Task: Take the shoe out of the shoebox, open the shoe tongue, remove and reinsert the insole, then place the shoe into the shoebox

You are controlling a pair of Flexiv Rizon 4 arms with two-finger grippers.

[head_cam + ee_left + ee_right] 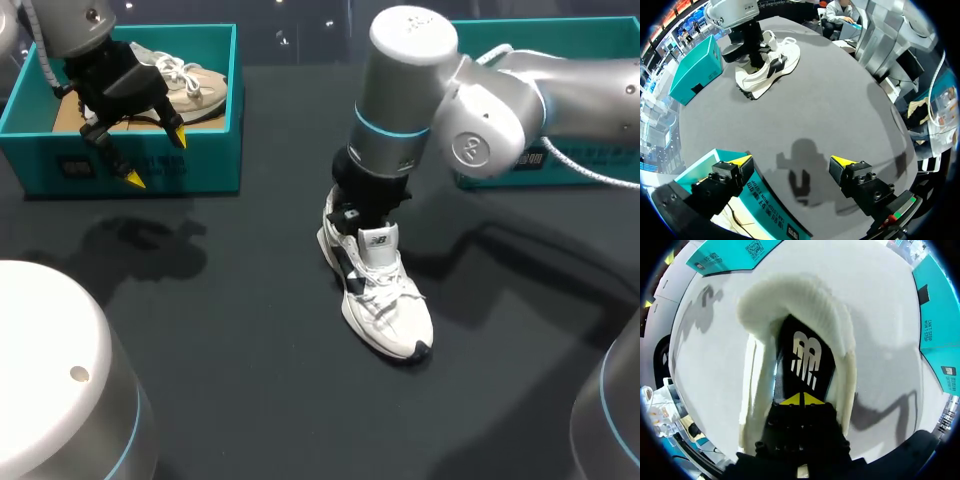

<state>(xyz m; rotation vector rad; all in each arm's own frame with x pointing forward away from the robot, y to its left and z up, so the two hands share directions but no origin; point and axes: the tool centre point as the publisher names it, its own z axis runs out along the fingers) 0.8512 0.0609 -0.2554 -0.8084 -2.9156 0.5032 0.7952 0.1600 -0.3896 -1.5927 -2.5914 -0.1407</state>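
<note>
teal shoebox [205, 160] — apparently one beige shoe [196, 87]

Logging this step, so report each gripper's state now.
Left gripper: open, holding nothing.
Right gripper: closed inside the shoe; grip on insole unclear.

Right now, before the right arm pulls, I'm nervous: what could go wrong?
The right gripper sits inside the white sneaker, tips together on its black insole; nothing pins the sneaker, so pulling may lift or tip it. The left gripper hovers open by the teal shoebox, too far to help.
</note>
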